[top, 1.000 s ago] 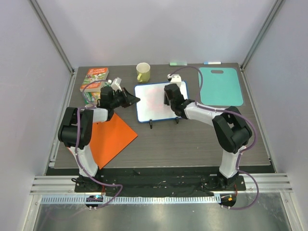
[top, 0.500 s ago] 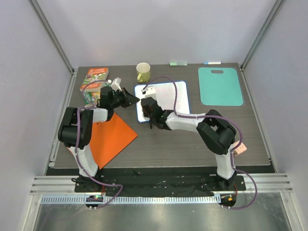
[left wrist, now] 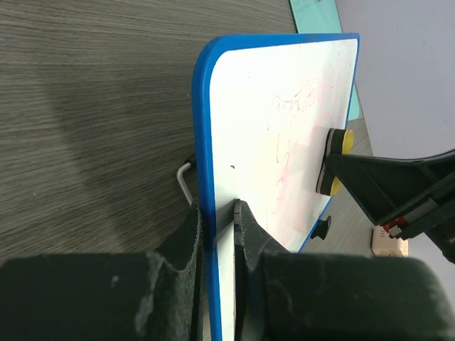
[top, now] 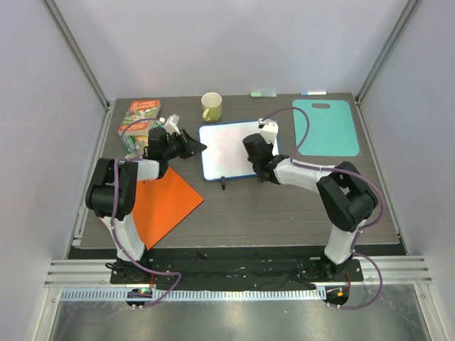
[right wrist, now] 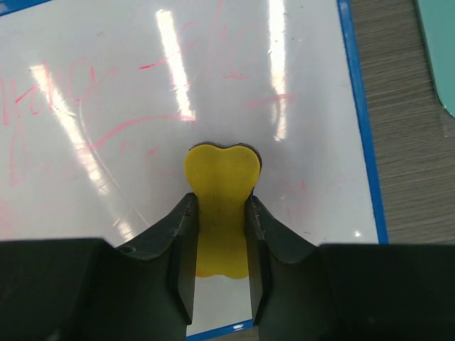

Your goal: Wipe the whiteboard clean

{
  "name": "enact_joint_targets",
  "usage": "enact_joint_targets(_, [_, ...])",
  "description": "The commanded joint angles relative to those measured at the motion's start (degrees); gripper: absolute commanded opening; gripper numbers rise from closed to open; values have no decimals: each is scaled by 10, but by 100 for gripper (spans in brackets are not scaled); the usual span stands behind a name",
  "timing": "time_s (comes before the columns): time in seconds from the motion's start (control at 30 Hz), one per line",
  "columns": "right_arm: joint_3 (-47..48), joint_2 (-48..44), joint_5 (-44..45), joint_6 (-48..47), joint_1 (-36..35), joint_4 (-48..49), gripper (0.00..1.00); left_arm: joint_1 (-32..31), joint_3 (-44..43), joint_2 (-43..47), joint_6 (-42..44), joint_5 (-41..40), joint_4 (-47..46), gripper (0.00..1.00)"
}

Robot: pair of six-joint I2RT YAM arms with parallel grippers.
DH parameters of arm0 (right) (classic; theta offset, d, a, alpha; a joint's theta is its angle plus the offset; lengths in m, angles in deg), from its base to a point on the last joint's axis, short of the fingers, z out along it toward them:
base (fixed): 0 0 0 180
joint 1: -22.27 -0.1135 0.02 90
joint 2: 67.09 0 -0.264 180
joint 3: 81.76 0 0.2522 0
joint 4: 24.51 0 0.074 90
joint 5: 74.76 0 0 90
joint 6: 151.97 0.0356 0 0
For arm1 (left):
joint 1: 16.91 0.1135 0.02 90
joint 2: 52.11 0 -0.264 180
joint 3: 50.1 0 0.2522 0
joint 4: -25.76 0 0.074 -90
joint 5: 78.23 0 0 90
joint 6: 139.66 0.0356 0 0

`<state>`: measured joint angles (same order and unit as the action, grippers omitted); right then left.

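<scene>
The whiteboard (top: 224, 145), white with a thin blue frame, stands tilted on small black feet in the middle of the table. Faint red scribbles (right wrist: 85, 99) cover it. My left gripper (top: 199, 148) is shut on its left edge; in the left wrist view the blue frame (left wrist: 202, 142) runs between that gripper's (left wrist: 219, 213) pads. My right gripper (top: 252, 147) is shut on a yellow eraser (right wrist: 220, 177) and presses it flat on the right part of the board (right wrist: 106, 185). The left wrist view shows the same eraser (left wrist: 345, 141) on the board's face.
A yellow mug (top: 211, 106) stands behind the board. A teal cutting board (top: 325, 126) lies at the right, an orange folder (top: 165, 202) at the left front, and colourful books (top: 139, 119) at the left back. Two markers (top: 313, 93) lie along the far edge.
My right gripper swept the eraser left across the board to its left part, then back to the right side. The left gripper kept its hold on the board's edge.
</scene>
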<state>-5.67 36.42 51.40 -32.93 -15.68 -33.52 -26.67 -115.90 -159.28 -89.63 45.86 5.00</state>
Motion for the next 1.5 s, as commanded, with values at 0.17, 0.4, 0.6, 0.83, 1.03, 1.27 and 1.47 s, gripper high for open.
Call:
enact_joint_targets(0.17, [-11, 38, -97, -20, -27, -20, 1, -18, 15, -19, 84, -52, 68, 0])
enact_joint_targets(0.4, [46, 97, -93, 36, -105, -78, 1, -18, 14, -20, 83, -53, 70, 0])
enact_joint_targets(0.6, [33, 93, 24, 110, -100, -149, 1, -18, 12, -22, 83, -53, 73, 0])
enact_joint_targets(0.83, [-33, 14, 81, 151, 0, -183, 1, -18, 11, -23, 83, -53, 75, 0])
enact_joint_targets(1.03, [-41, 1, 94, 149, 25, -200, 1, -18, 7, -25, 83, -53, 77, 0])
enact_joint_targets(1.27, [5, 51, -10, 116, -33, -149, 1, -18, 5, -26, 83, -53, 80, 0])
enact_joint_targets(1.47, [70, 112, -58, 129, -111, -142, 1, -18, 5, -27, 83, -51, 80, 0])
